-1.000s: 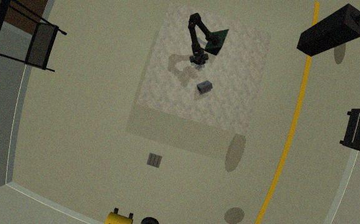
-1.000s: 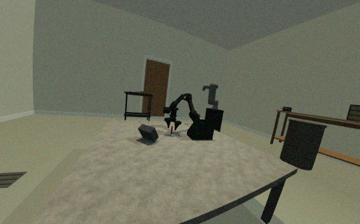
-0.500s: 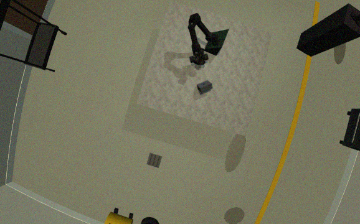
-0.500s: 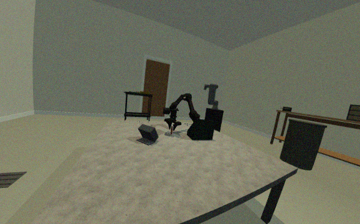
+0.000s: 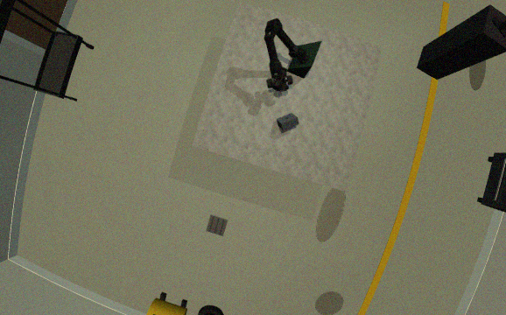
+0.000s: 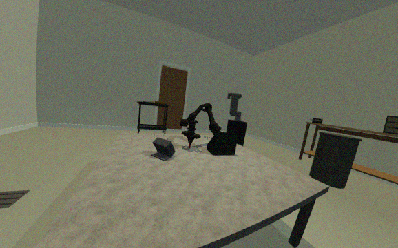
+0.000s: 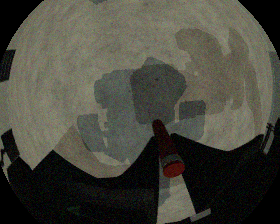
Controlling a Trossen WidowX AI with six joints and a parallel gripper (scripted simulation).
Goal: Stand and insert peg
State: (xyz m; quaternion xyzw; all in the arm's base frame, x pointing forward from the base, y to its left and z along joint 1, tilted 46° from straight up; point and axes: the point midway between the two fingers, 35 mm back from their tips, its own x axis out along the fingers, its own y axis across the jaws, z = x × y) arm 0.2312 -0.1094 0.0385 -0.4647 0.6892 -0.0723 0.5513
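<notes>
The red peg (image 7: 164, 142) (image 6: 189, 146) is upright below the arm, its banded end toward the wrist camera and its plain end down at the table. The band looks grey in the wrist view. My gripper (image 7: 163, 139) (image 6: 190, 142) is shut on the peg, one dark finger on each side. In the top view the gripper and arm hide the peg. The sloped panel (image 5: 287, 122) (image 6: 164, 146) is a small dark grey block, a short way from the gripper. Its hole cannot be made out.
The table (image 5: 244, 131) (image 6: 171, 193) has a mottled pale top. The dark green and black arm base (image 5: 307, 66) (image 6: 222, 144) stands close beside the gripper, on the side away from the panel in the exterior view. Arm shadows fall around the peg.
</notes>
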